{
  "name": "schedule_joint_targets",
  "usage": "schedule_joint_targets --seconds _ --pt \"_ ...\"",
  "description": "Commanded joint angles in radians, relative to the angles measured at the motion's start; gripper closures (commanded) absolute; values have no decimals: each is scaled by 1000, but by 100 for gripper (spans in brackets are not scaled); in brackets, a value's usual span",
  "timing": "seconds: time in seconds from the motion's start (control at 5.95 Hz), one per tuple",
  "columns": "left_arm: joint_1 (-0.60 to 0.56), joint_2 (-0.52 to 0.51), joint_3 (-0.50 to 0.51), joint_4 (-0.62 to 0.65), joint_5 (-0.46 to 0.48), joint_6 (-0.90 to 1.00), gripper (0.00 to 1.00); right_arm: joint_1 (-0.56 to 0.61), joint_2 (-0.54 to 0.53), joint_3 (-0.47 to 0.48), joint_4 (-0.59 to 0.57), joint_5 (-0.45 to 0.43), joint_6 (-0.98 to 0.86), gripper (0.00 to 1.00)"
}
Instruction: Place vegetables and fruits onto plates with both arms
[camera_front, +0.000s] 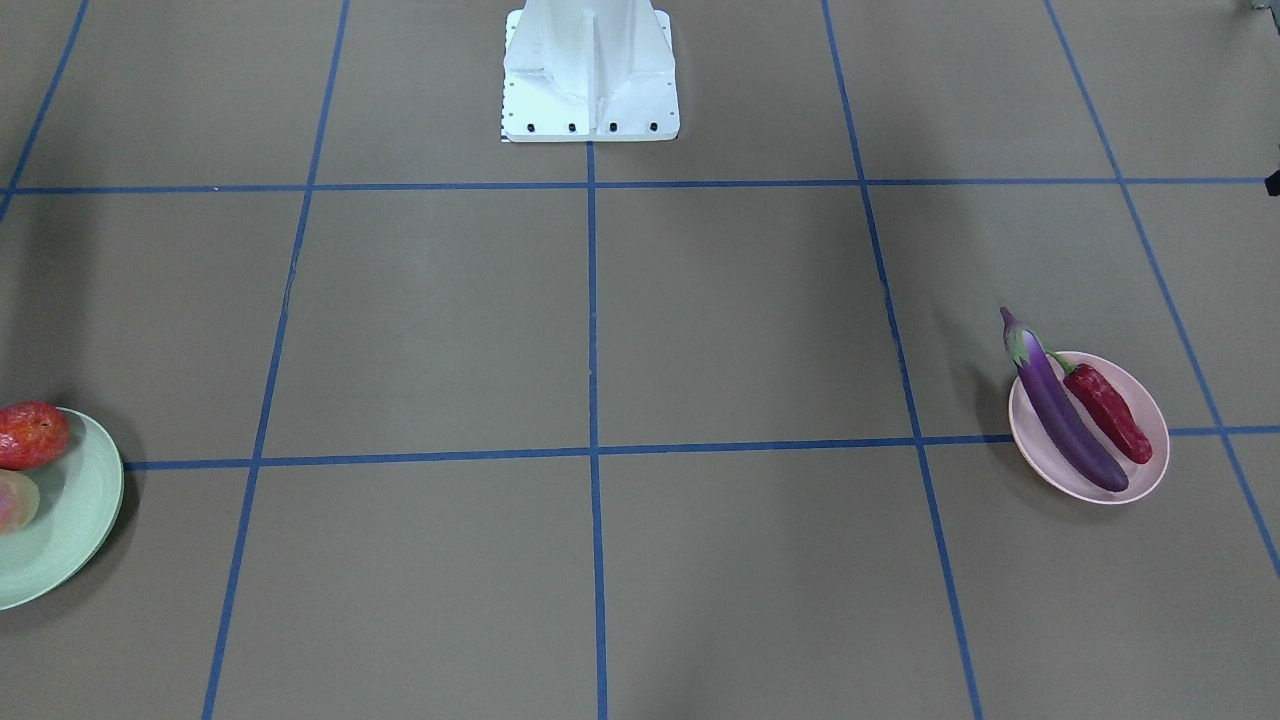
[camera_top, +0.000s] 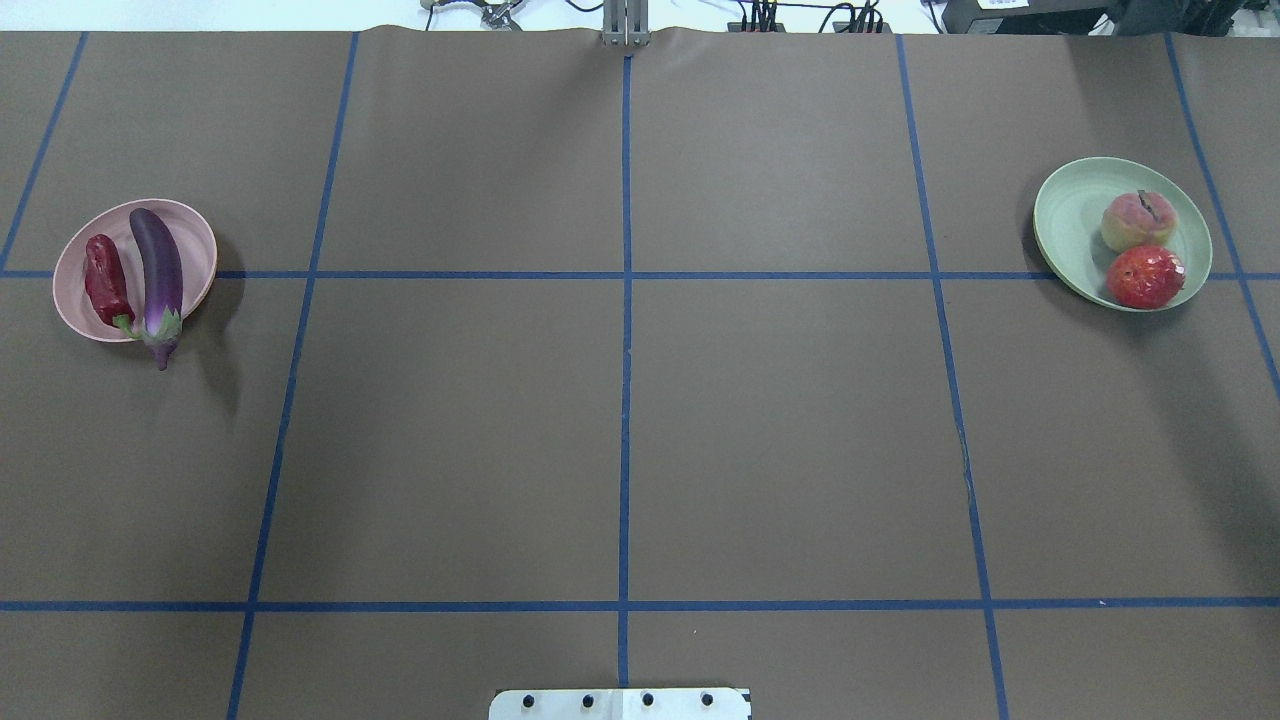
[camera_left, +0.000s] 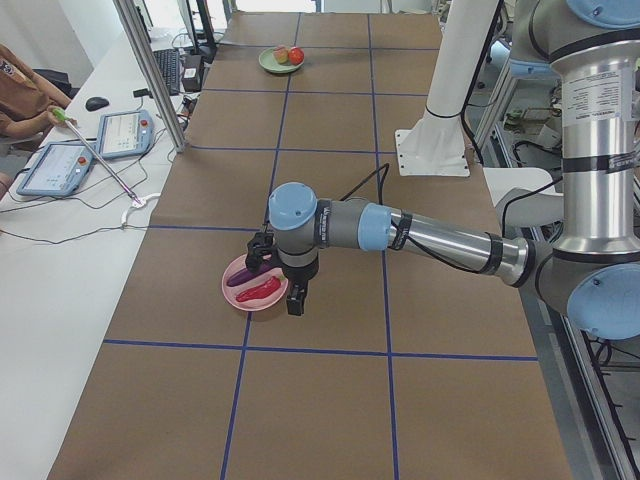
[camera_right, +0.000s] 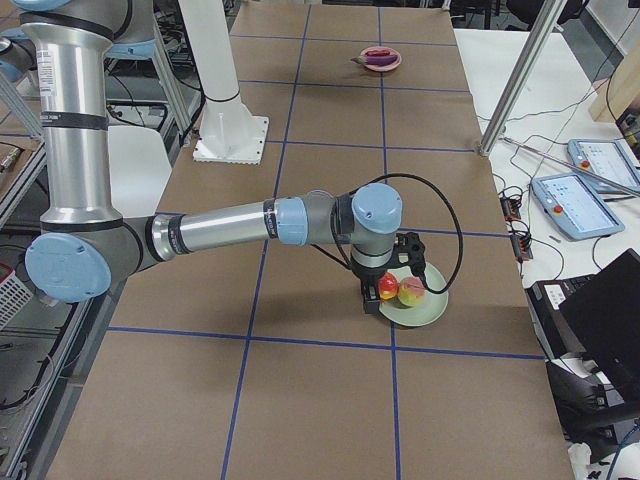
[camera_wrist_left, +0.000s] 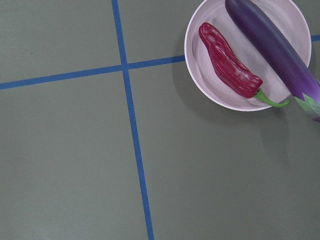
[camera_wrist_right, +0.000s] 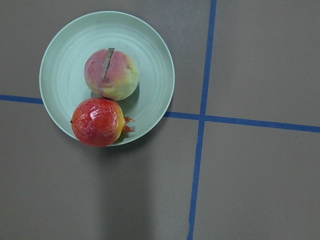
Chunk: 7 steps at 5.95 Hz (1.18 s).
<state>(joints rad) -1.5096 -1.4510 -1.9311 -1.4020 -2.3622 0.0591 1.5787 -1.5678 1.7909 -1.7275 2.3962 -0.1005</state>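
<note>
purple eggplant (camera_top: 160, 265), red chili (camera_top: 103, 280), pink plate (camera_top: 196, 228); red-orange fruit (camera_top: 1146, 276), pink-yellow fruit (camera_top: 1138, 220), mint plate (camera_top: 1065, 215)

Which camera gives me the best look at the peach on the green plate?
The right wrist view: the peach shows large and unblocked on the green plate. Overhead shows it whole but small, front-facing crops it at the edge, and both side views show it only small.

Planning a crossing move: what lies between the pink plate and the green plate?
Only bare brown table cover crossed by blue tape lines, per the overhead view, from pink plate to green plate.
</note>
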Motion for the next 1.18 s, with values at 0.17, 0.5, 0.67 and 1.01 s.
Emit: schedule_joint_targets --seconds 0.17,0.5,0.67,1.01 --pt "-1 -6 8 1 1 -4 0 -3 15 -7 0 43 -13 0" --pt "0 -5 6 0 -2 -4 0 -2 0 16 6 67 -11 0" --pt "0 -6 -23 0 -5 -4 0 -2 2 16 6 73 -11 0" --pt "2 -38 -29 8 5 -4 0 -9 15 19 6 69 -16 0"
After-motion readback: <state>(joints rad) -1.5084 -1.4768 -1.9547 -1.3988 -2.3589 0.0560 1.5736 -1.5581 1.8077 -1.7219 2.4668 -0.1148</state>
